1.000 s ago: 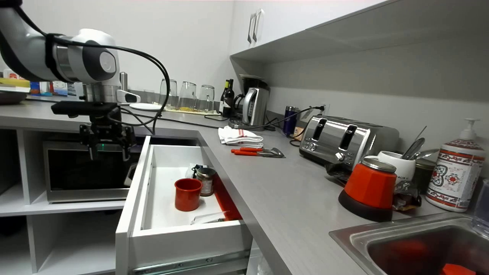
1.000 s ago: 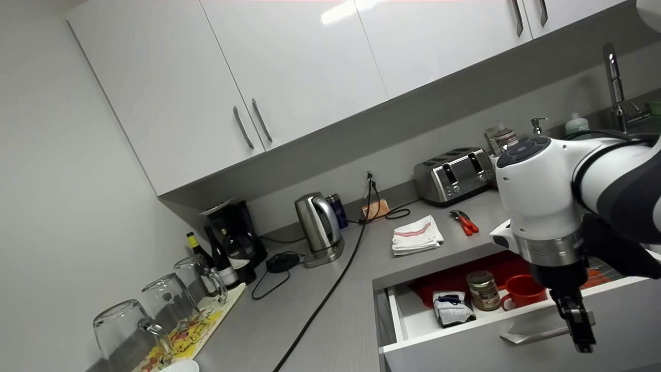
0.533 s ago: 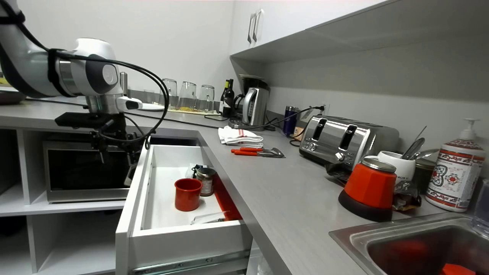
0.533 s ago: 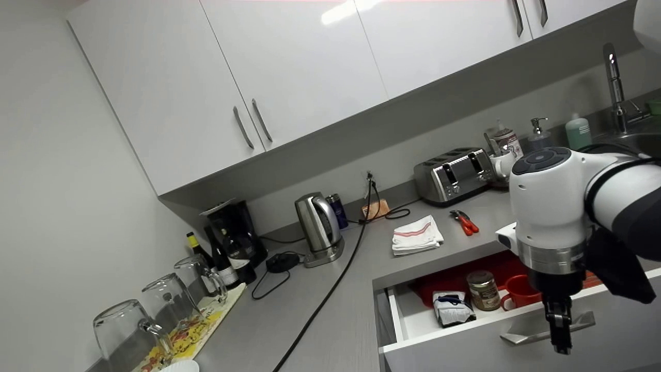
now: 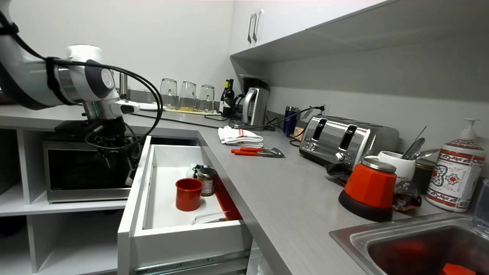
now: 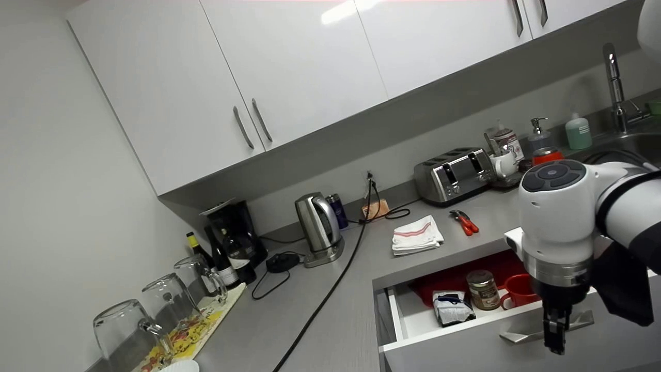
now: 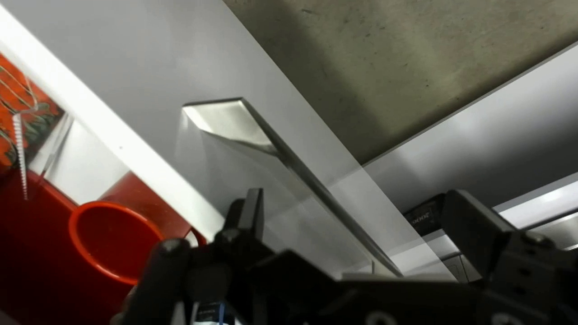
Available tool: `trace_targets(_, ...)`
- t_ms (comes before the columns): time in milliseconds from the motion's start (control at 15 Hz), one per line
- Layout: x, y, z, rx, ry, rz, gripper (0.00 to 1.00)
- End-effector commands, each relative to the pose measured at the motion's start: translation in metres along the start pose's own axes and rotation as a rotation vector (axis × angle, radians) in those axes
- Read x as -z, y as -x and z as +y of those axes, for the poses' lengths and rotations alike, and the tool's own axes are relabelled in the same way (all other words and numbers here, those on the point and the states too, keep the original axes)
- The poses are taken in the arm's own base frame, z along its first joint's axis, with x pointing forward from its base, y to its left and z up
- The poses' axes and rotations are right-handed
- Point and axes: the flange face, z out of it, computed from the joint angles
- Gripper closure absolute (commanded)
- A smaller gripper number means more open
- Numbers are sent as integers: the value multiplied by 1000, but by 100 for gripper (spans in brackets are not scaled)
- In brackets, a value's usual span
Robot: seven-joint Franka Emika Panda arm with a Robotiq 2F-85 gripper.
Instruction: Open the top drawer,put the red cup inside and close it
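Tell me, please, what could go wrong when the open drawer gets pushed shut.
The claw is open near the handle, so it might snag there during the push. The red cup stands beside a jar in the drawer; a hard shove could knock them together.

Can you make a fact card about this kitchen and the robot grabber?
Wide white top drawer: pulled open, slim silver bar handle on front
Small round red mug: upright inside the drawer
Labelled metal-lidded jar: beside the mug
Black two-fingered gripper: open, near the handle; touching unclear
Grey countertop: holds shiny steel toaster, folded white towel
Left to do: closing the drawer
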Motion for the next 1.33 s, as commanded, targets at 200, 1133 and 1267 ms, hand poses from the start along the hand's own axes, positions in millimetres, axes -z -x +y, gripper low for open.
trace_targets(200, -8, -4, 2, -82, 47, 12, 0)
trace_targets(1133, -56, -64, 60, -372, 162, 16, 0)
trace_targets(1267, -64, -77, 76, -418, 188, 25, 0)
